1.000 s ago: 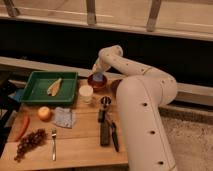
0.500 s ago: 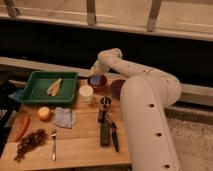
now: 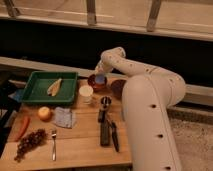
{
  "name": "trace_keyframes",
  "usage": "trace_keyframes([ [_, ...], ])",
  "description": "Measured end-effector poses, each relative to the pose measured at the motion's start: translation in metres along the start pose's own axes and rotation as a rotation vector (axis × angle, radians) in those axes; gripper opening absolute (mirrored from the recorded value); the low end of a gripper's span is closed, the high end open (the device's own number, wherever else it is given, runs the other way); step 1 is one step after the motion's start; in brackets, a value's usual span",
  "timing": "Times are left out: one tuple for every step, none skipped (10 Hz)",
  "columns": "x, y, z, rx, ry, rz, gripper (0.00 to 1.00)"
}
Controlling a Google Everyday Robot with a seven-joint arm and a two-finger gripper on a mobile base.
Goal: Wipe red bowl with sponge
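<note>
Many things sit on my surface [image 3: 75, 145]. From the left I see a green tray [image 3: 35, 92], an orange [image 3: 45, 113], a cloth [image 3: 64, 117] and a white cup [image 3: 86, 92]. Next comes the red bowl [image 3: 93, 82], near the back edge. My gripper [image 3: 100, 77] is right over it, and something blue, I think the sponge [image 3: 101, 79], is down in the bowl. The jaws are together. I judge I am at the wiping step. Next I should rub gently round the inside and not tip the bowl.
</note>
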Motion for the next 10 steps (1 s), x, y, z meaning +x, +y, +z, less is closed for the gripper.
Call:
trace_keyframes([
  [-0.005,0.005,0.005,-0.009,-0.003,-0.011,0.0],
  [-0.008,0.013,0.009,-0.021,-0.002,-0.02,0.0],
  [-0.006,0.023,0.013,-0.037,0.003,-0.03,0.0],
  [0.0,0.032,0.016,-0.054,0.014,-0.037,0.0],
  [0.004,0.034,0.016,-0.059,0.02,-0.038,0.0],
  [0.01,0.035,0.014,-0.06,0.031,-0.041,0.0],
  [0.014,0.036,0.012,-0.053,0.038,-0.045,0.0],
  [0.016,0.03,0.01,-0.028,0.042,-0.044,0.0],
  [0.017,0.021,0.007,-0.007,0.044,-0.039,0.0],
  [0.015,0.008,0.006,0.021,0.044,-0.036,0.0],
])
